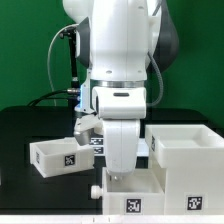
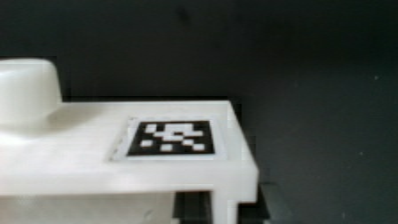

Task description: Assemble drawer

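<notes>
The drawer is in three loose parts. In the exterior view the tall white casing (image 1: 186,160) stands at the right. One shallow tray (image 1: 53,156) lies at the left. A second tray (image 1: 135,196) lies at the front centre, close beside the casing. My gripper (image 1: 120,176) reaches down onto this second tray. In the wrist view that tray (image 2: 89,160) shows a black-and-white marker (image 2: 173,138) and a round white knob (image 2: 25,90). The gripper (image 2: 228,207) has its dark fingers (image 2: 196,208) on either side of a white tray wall, shut on it.
The marker board (image 1: 96,146) lies flat on the black table (image 1: 25,190) behind the trays, mostly hidden by the arm. The arm's white body covers the middle of the exterior view. A green backdrop stands behind the table.
</notes>
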Robot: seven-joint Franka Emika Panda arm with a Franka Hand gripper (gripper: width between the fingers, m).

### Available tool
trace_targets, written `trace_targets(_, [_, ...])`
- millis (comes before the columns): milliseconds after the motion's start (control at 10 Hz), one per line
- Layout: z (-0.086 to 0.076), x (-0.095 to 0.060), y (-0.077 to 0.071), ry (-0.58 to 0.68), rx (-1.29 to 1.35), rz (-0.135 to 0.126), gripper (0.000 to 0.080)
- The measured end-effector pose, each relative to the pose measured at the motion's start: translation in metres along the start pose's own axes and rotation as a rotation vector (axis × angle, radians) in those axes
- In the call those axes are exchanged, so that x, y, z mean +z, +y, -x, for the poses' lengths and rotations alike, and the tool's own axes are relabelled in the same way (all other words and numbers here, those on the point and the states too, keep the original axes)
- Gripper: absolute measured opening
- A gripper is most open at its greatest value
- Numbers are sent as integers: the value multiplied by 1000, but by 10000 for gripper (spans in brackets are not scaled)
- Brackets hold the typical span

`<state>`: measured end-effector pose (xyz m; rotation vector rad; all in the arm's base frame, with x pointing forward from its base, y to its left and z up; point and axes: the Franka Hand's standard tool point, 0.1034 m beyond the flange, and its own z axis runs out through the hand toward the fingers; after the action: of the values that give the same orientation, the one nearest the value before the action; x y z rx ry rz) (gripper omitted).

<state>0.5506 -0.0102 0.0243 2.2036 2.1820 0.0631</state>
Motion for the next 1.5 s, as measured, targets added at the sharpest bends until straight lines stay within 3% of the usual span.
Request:
trace_targets(500, [-1, -1, 6, 0, 14, 10, 39])
trace_targets(1500, [4, 0, 5, -5, -60, 16, 39])
